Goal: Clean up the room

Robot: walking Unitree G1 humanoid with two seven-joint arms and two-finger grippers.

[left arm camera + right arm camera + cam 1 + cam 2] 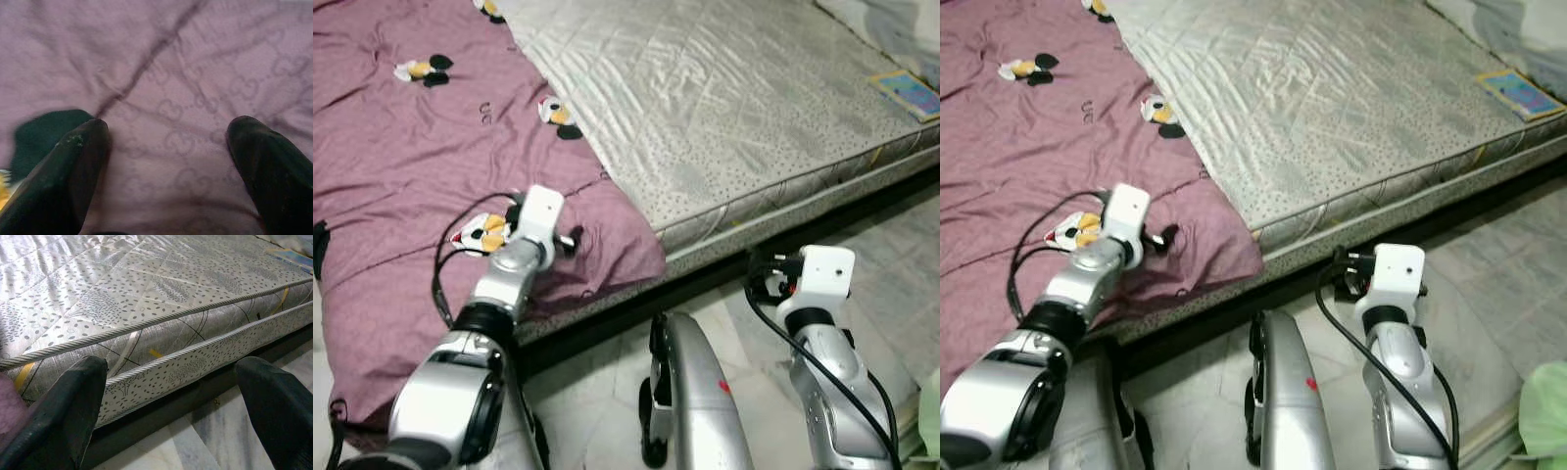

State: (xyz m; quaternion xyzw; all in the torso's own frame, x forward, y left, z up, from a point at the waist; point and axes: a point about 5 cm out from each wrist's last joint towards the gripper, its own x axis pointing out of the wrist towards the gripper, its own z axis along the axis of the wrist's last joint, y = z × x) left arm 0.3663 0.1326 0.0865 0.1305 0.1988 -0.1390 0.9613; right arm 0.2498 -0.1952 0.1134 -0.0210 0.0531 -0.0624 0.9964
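Note:
A purple blanket printed with cartoon mice covers the left part of the bed, and its corner hangs over the front edge. Beside it the silver quilted mattress lies bare. My left gripper is open just above the blanket near that corner, both black fingers spread over the purple cloth with nothing between them. My right gripper is open and low in front of the bed, facing the mattress's side edge without touching it.
A small colourful book lies on the mattress at the far right, with pale bedding behind it. The marble floor runs along the bed's dark base. Something green sits on the floor at the lower right.

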